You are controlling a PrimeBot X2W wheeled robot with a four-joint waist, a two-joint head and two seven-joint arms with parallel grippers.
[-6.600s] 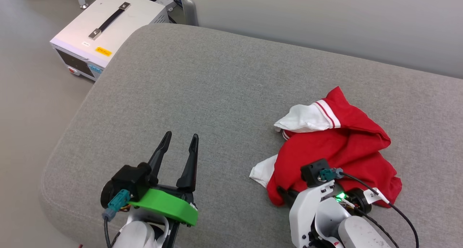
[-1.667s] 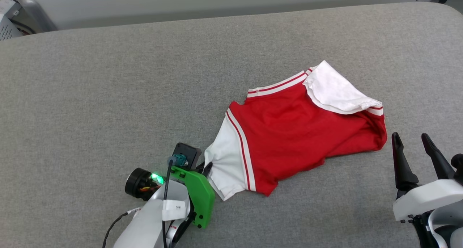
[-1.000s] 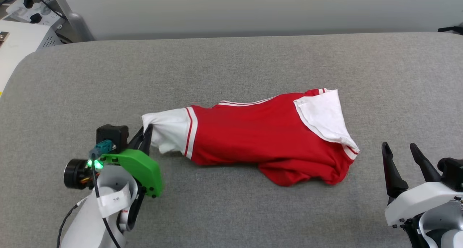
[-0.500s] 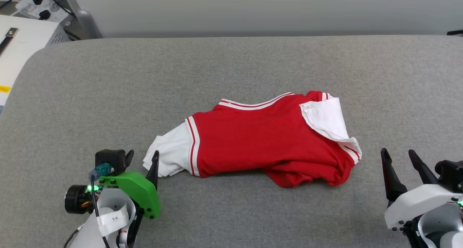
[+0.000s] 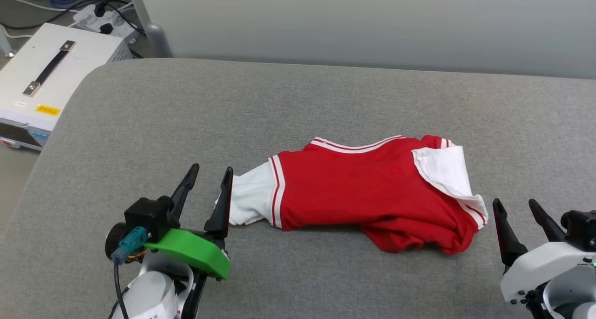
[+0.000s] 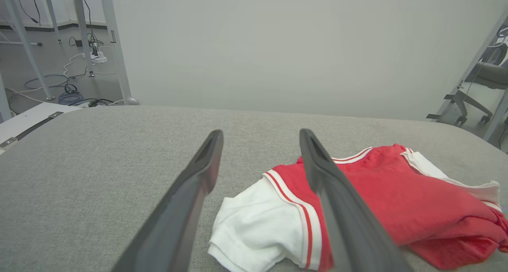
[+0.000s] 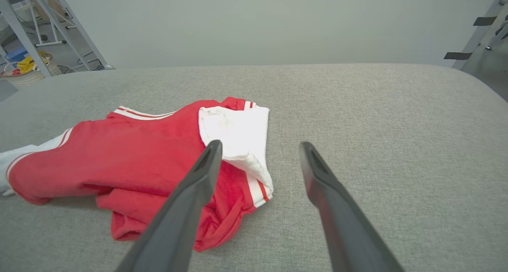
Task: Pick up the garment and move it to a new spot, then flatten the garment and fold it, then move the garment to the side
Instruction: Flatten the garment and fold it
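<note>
The garment (image 5: 363,188), a red T-shirt with white striped sleeves, lies bunched and stretched sideways in the middle of the grey cushion (image 5: 298,100). One white sleeve (image 5: 249,200) points left, the other (image 5: 447,172) is folded over the right end. My left gripper (image 5: 210,171) stands open just left of the left sleeve, its right finger at the sleeve's edge, nothing between the fingers. In the left wrist view the garment (image 6: 377,192) lies beyond and right of the left gripper (image 6: 260,134). My right gripper (image 5: 514,203) is open beside the garment's right end; its wrist view shows the garment (image 7: 139,153) left of the right gripper (image 7: 260,145).
A white equipment box (image 5: 42,81) with a black handle stands on the floor past the cushion's left end, with cables and a power strip (image 5: 104,18) behind it. A pale wall (image 5: 372,21) runs along the cushion's far edge. Bare cushion stretches behind and to the right of the garment.
My left gripper, which was dragging the garment leftward by its white sleeve, has opened and let it go. The sleeve now rests on the cushion. The head camera has shifted; the right gripper stayed open.
</note>
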